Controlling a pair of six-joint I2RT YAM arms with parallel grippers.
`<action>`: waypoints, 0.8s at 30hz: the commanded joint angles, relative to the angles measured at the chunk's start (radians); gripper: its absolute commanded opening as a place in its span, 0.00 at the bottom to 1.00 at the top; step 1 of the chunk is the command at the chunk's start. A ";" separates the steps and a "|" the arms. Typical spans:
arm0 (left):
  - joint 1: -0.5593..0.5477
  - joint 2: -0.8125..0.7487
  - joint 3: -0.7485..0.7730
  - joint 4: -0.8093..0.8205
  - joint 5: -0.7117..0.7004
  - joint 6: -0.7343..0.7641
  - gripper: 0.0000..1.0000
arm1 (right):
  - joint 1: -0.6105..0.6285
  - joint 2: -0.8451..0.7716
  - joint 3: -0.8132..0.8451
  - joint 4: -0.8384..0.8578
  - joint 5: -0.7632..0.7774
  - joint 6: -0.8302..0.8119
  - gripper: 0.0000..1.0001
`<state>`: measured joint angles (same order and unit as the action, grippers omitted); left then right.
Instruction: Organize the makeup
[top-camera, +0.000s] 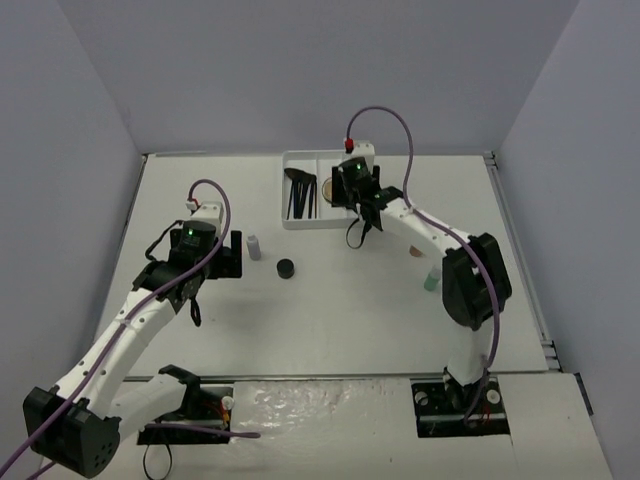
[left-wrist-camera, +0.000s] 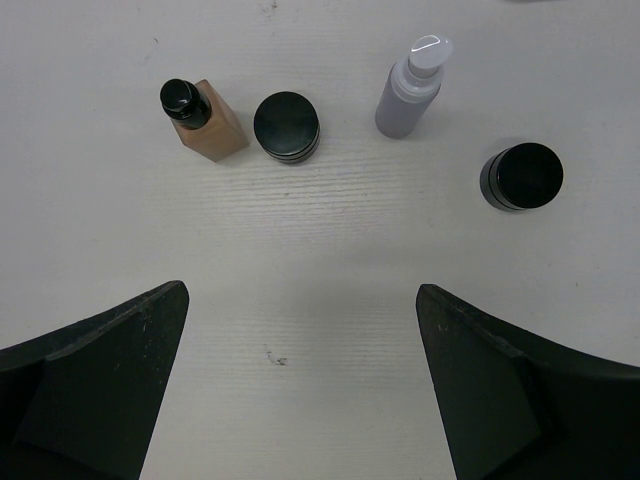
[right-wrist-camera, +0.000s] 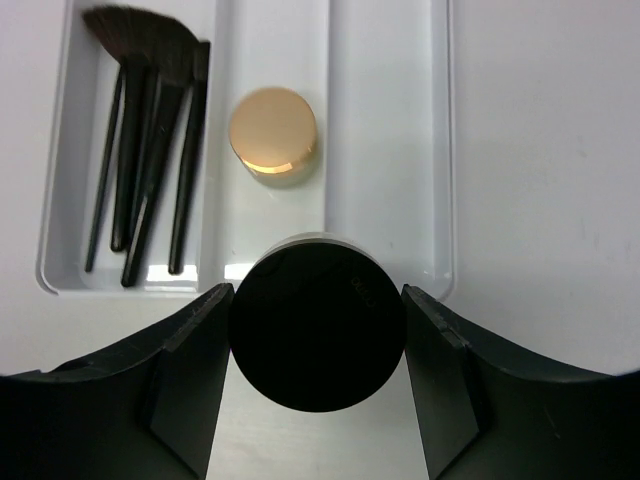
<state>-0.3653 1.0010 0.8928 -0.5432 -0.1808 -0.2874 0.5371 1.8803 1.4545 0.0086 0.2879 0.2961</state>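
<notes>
Makeup bottle: pale green, on table close beside right arm, well apart from white tray.
Left gripper: fingers spread wide, nothing between, over the table.
Black pot: beyond left gripper, to the right.
Black compact: a little farther, just beside tan bottle with black cap.
Lavender spray bottle: upright, white nozzle, between compact and pot, farthest of the four.
Right gripper: clamped on round black-lidded jar, at near rim of white tray.
Gold jar: middle compartment, beyond held jar.
Black brushes: left compartment, bristles at far end.
</notes>
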 joint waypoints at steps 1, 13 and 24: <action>0.003 -0.001 0.054 0.034 -0.015 0.020 0.97 | -0.023 0.147 0.181 0.016 -0.072 -0.091 0.00; 0.003 0.003 0.052 0.025 -0.038 0.021 0.97 | -0.027 0.374 0.409 -0.068 -0.142 -0.101 0.00; 0.003 0.013 0.053 0.019 -0.049 0.022 0.97 | -0.031 0.471 0.507 -0.095 -0.134 -0.100 0.00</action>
<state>-0.3653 1.0107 0.8928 -0.5447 -0.2082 -0.2826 0.5117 2.3312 1.9112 -0.0713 0.1489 0.2035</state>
